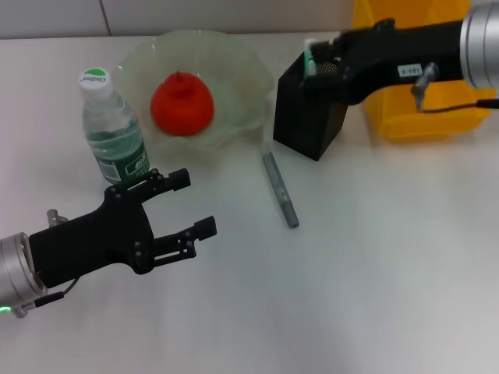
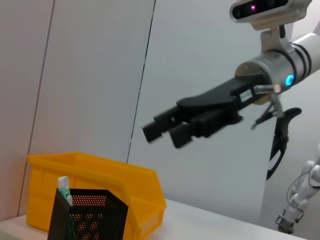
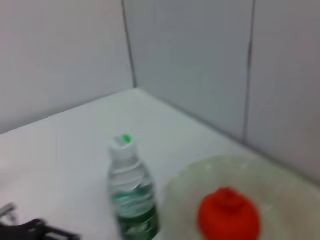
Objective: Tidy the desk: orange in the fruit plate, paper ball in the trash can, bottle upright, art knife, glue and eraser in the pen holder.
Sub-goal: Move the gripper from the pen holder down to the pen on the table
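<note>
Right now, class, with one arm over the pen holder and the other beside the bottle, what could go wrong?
1. The right gripper hangs over the pen holder; a sideways pull could tip it.
2. The open left gripper is close to the upright bottle and might topple it.
3. The art knife lies flat on the table, awkward to grasp.

Overhead head view; two low wrist views.

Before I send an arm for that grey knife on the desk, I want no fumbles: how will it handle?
The knife looks thin, straight and stiff, so it should not flop. It lies flat on the smooth table, so fingers may struggle to get under it and it could slide. It looks light and might roll if nudged.
</note>
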Robot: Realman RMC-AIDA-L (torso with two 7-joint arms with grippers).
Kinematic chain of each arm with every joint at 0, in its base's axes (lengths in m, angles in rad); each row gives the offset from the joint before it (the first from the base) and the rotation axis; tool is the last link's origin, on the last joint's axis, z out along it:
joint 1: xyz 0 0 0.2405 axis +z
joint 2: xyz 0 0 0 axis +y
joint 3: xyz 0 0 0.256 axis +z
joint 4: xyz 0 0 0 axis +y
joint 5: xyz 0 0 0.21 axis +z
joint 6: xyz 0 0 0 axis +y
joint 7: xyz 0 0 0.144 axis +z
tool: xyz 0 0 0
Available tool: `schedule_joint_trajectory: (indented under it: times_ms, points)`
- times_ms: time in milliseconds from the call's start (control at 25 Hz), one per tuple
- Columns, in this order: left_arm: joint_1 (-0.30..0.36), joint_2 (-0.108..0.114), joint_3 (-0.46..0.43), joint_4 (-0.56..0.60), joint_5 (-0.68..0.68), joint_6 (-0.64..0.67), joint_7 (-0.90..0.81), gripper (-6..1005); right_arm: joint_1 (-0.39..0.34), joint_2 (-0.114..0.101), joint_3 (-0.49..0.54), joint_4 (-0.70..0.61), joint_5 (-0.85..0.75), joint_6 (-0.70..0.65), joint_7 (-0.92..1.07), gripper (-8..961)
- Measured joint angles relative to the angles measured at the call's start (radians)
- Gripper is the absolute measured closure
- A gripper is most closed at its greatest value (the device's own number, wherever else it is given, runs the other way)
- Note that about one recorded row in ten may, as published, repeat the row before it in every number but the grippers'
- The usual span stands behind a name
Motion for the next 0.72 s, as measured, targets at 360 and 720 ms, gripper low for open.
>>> schedule_joint_trajectory:
  times_ms: [360, 720]
  points:
    - [0.0, -0.001, 0.0, -0.001, 0.001, -0.007, 0.002, 162, 0.154, 0.001, -0.008, -0.219, -0.148, -0.079, 0.202, 329]
    - [0.004, -0.002, 0.0, -0.001, 0.001, -0.009, 0.01, 161, 0.25, 0.001, -0.027, -0.444, -0.193, 0.006, 0.219, 331]
